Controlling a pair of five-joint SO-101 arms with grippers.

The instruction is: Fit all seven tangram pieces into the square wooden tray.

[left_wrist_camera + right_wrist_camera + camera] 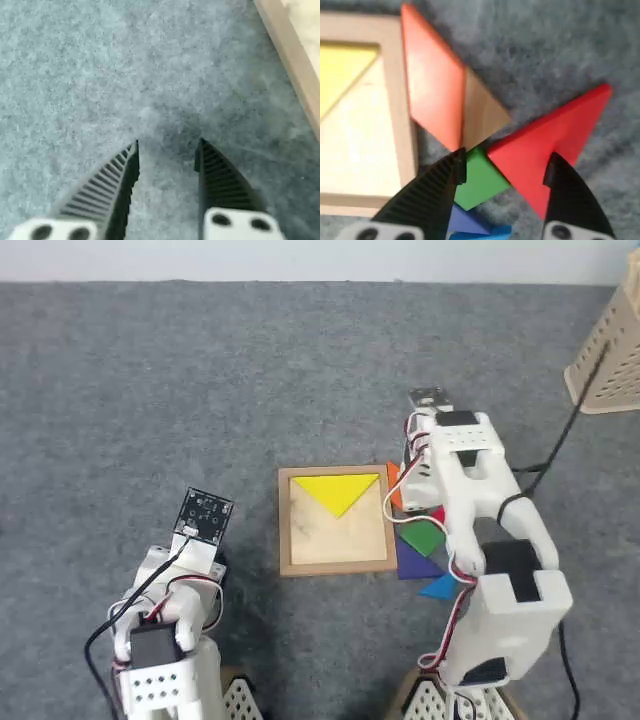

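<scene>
Currently R end effector (506, 157) spread above red triangle (560, 135), right of mid-frame tray (285, 530) w/ yellow triangle (335, 492) inside; L end effector (168, 145) spread over carpet (75, 75), lower left.

Grey carpet (200, 390) with a short, rough pile across the whole surface, evenly lit. Along the far edge, a pale wall (300, 260). In the far right corner, a beige perforated stand (612, 350), partly cut off
</scene>
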